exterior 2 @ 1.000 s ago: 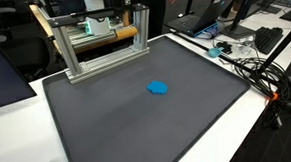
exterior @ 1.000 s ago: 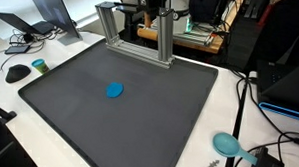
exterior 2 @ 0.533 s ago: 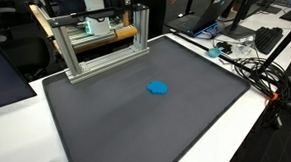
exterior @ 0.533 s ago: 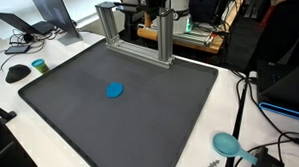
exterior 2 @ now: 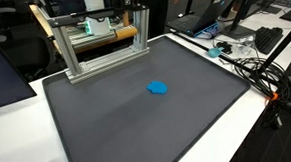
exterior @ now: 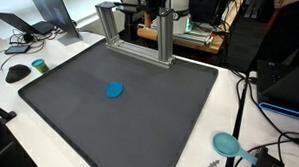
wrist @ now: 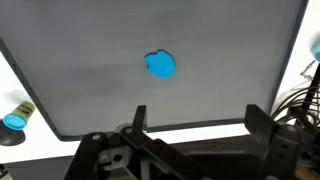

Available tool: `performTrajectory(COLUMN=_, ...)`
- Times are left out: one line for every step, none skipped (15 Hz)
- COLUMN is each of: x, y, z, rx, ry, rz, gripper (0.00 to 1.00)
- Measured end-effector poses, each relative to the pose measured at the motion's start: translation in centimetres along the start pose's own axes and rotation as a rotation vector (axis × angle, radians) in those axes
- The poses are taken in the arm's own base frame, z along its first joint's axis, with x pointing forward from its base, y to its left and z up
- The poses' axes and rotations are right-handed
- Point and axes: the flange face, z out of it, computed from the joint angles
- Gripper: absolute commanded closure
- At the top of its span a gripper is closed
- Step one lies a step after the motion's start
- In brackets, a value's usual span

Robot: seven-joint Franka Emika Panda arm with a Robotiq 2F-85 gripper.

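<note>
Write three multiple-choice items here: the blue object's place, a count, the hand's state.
1. Where does the blue object lie?
A. On the white table among cables.
B. On the dark mat, apart from the metal frame.
C. On top of a laptop.

2. How many blue objects lie on the mat?
A. Three.
B. Two.
C. One.

3. How is the hand?
A. Open, holding nothing.
B. Shut on the blue object.
C. Shut on a cable.

1 B: both exterior views show it mid-mat, clear of the frame.
2 C: only one lies there.
3 A: the fingers stand wide apart, nothing between them.
</note>
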Motion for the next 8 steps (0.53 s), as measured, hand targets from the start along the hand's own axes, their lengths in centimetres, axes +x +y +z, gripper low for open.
performTrajectory(x=1.4, y=-0.5, z=0.7, rx=-0.001, ry=-0.009, rz=0.01, gripper=0.0)
performTrajectory(x=2.7, y=-1.0, z=1.6, rx=-0.001, ry=-0.019, rz=0.018, gripper=0.0)
performTrajectory(x=3.9, y=-1.6, z=2.7, rx=-0.001, ry=-0.032, rz=0.022, gripper=0.0)
performTrajectory(x=5.1, y=-2.2, z=3.8, rx=-0.001, ry=-0.049, rz=0.022, gripper=0.0)
performTrajectory(x=6.1, y=-2.6, z=5.1, rx=-0.003, ry=-0.075, rz=0.021, gripper=0.0)
performTrajectory(x=7.0, y=-3.0, z=6.3, rx=-0.006, ry=-0.103, rz=0.019, gripper=0.0)
performTrajectory(x=7.9, y=-3.3, z=7.4, rx=-0.01, ry=-0.13, rz=0.019, gripper=0.0)
performTrajectory(x=8.7, y=-3.4, z=8.3, rx=-0.013, ry=-0.154, rz=0.023, gripper=0.0)
